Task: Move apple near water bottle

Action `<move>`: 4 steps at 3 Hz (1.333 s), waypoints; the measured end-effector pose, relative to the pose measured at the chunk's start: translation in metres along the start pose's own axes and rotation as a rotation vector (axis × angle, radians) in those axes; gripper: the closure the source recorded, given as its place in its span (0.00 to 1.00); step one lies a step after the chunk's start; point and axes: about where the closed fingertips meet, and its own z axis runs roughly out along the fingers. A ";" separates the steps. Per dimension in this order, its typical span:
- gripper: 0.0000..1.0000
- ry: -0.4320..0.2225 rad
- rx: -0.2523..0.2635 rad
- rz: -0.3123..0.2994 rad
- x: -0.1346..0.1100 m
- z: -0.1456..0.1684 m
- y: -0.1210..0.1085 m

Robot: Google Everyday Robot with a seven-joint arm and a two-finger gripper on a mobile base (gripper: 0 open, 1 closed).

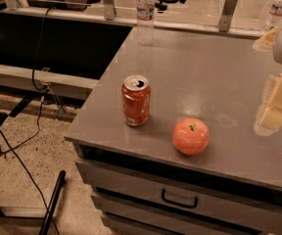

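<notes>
The apple point(191, 136), red-orange with pale streaks and a short dark stem, sits on the grey table point(204, 72) near its front edge. The water bottle point(145, 14), clear and ribbed with a white cap and pale label, stands upright at the table's far left corner, well away from the apple. My gripper point(274, 109), with pale yellowish fingers, hangs at the right edge of the view, above the table and to the right of the apple. It holds nothing that I can see and does not touch the apple.
An orange-red soda can point(136, 101) stands upright left of the apple. A second clear bottle point(278, 9) stands at the far right back. The table has a drawer with a handle point(179, 199) in front. Cables and a dark pole lie on the floor to the left.
</notes>
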 end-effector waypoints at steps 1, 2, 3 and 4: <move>0.00 -0.001 0.000 0.000 0.000 0.000 0.000; 0.00 -0.058 -0.020 0.007 -0.003 0.017 0.005; 0.00 -0.158 -0.061 -0.014 -0.023 0.049 0.021; 0.00 -0.236 -0.129 -0.050 -0.050 0.085 0.041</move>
